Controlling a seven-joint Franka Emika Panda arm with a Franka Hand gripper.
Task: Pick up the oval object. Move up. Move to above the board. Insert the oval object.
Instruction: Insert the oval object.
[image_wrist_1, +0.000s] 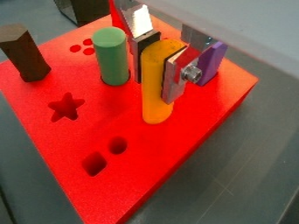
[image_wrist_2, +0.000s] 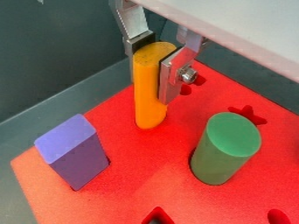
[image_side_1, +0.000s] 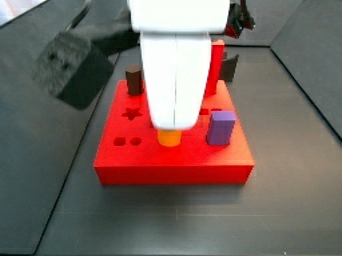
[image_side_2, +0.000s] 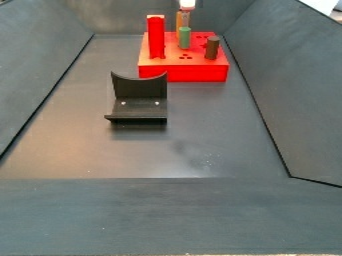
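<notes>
Standing upright over the board (image_wrist_1: 176, 175), with lower end at or just into the red top, seemingly at the oval cut-out, though the hole itself stayed hidden beneath: the oval object (image_wrist_1: 158, 87), yellow-orange and slim. Clamped near the upper end between the gripper (image_wrist_2: 162, 63) plates, jaws closed narrowly on the peg's flat sides, a silver finger (image_wrist_1: 184, 72) with its screw pressed against one face. Held high and vertical, probably so that the rounded section could line up with the slot and slide straight down; judged as the insertion step, well along, release not yet made. Just beside, apart from the peg: the green cylinder (image_wrist_1: 111, 55), already seated in the slab. Farther round, the purple block (image_wrist_2: 73, 150) and, at a corner, the brown cylinder (image_wrist_1: 23, 52). Open still: the star cut-out (image_wrist_1: 66, 107) and two small holes, one square and one round. Seen small in a side view, the tall red block (image_side_2: 155, 33) on the board's far part. Well apart on the dark floor, the fixture (image_side_2: 138, 97), unused.
</notes>
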